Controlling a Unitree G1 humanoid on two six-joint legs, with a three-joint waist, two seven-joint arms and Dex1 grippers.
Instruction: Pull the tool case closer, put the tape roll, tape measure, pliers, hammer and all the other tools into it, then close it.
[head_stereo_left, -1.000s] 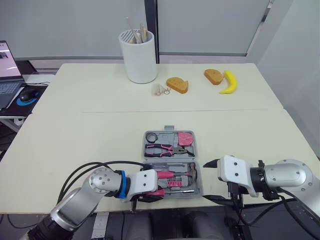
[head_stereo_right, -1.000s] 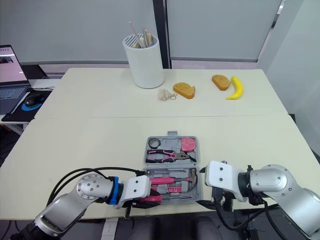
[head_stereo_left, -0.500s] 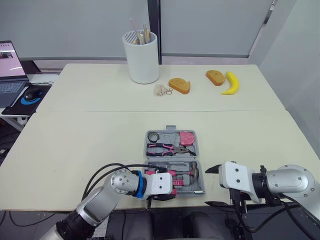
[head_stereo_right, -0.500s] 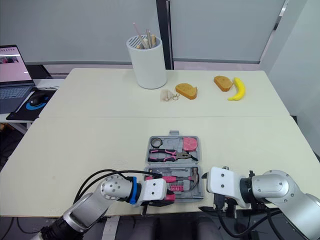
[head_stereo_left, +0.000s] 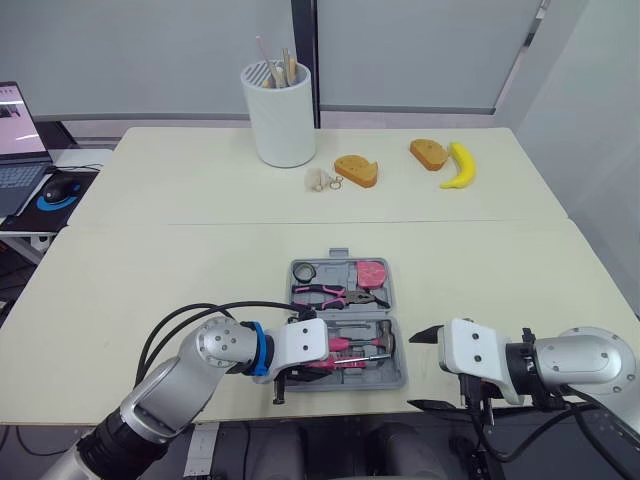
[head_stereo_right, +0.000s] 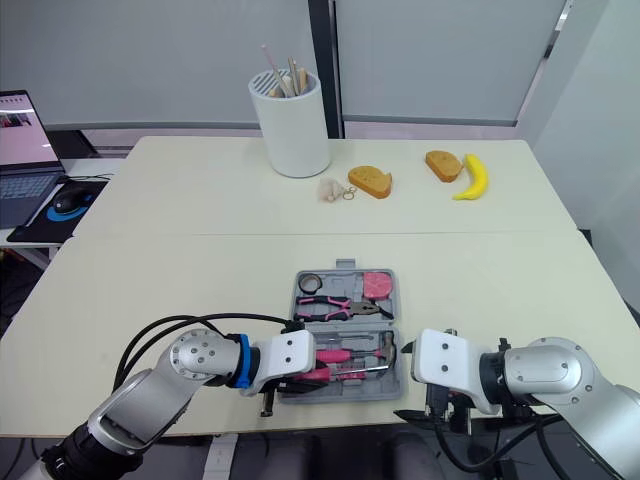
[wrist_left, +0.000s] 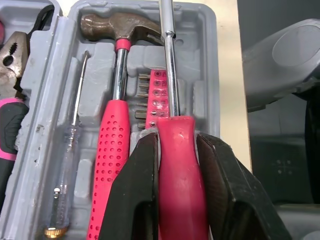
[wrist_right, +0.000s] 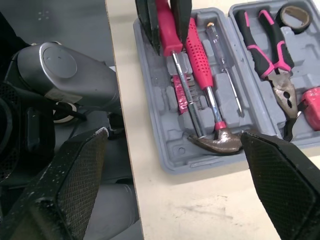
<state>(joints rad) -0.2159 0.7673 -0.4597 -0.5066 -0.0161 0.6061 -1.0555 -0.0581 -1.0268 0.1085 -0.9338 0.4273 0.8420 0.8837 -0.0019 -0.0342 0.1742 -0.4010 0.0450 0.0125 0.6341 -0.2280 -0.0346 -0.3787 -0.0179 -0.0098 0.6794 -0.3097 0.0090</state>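
Clamping the red-handled screwdriver (wrist_left: 175, 170) in the left jaws, low over the near half of the open tool case (head_stereo_left: 392, 376) sitting at the front edge of the bench (head_stereo_left: 200, 270), with the shaft crossing the bit strip (wrist_left: 152, 95) just beside the hammer (wrist_left: 116, 150). Probably aiming for the empty recess alongside the bits: lowering flat, lining the shaft up parallel to the hammer, seating before releasing. Holding the right jaws, spread wide just beside the case, clear.

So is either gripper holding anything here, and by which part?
The left gripper holds the pink-handled screwdriver by its handle, with the shaft lying over the open tool case. The right gripper is open and holds nothing.
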